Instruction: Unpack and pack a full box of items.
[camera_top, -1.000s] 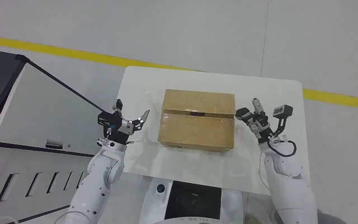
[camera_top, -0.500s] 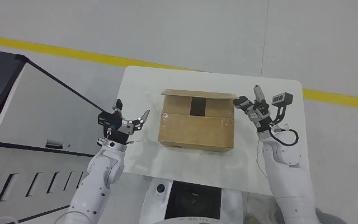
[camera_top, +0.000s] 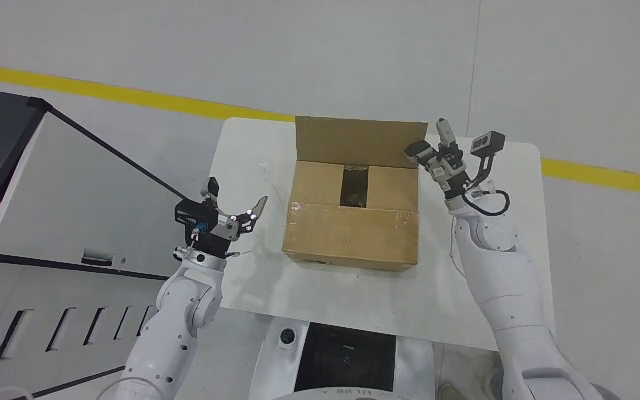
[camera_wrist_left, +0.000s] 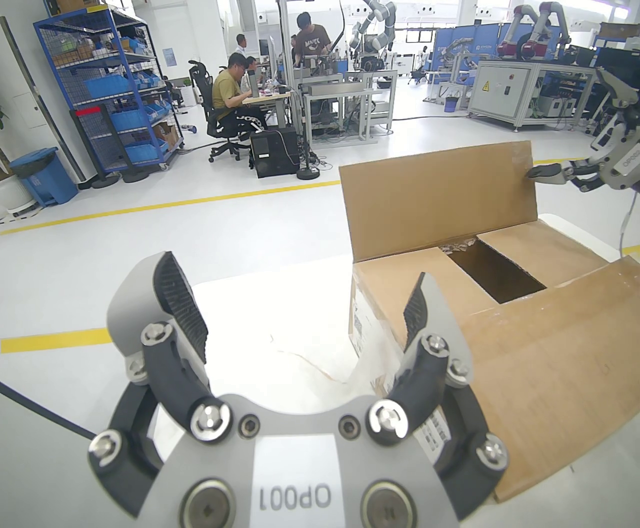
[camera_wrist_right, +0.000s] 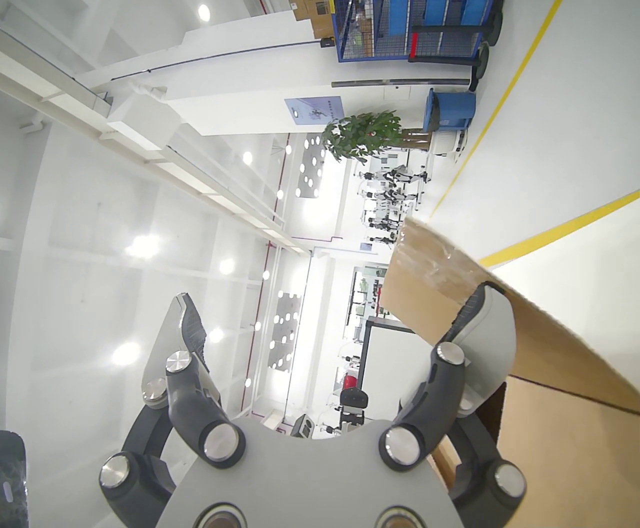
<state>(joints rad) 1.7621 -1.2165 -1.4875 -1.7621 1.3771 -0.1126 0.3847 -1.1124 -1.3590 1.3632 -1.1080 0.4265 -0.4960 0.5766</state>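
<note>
One cardboard box (camera_top: 350, 245) sits mid-table (camera_top: 250, 150), its far flap (camera_top: 355, 140) standing upright at 12 o'clock. The right gripper (camera_top: 427, 140), jaws spread and holding nothing, rests one finger (camera_wrist_right: 487, 320) against that flap's corner at 2 o'clock. The left gripper (camera_top: 238, 195) hovers open and empty at 9 o'clock, beside the box.

Left arm (camera_top: 185, 300) at 8 o'clock, forearm running toward 12. Wrist bent, left jaws pointing to 1 o'clock, spread wide. Right arm (camera_top: 495, 270) at 4 o'clock, forearm stretched toward 11. Right jaws at 1 o'clock, tilted upward, parted wide.
</note>
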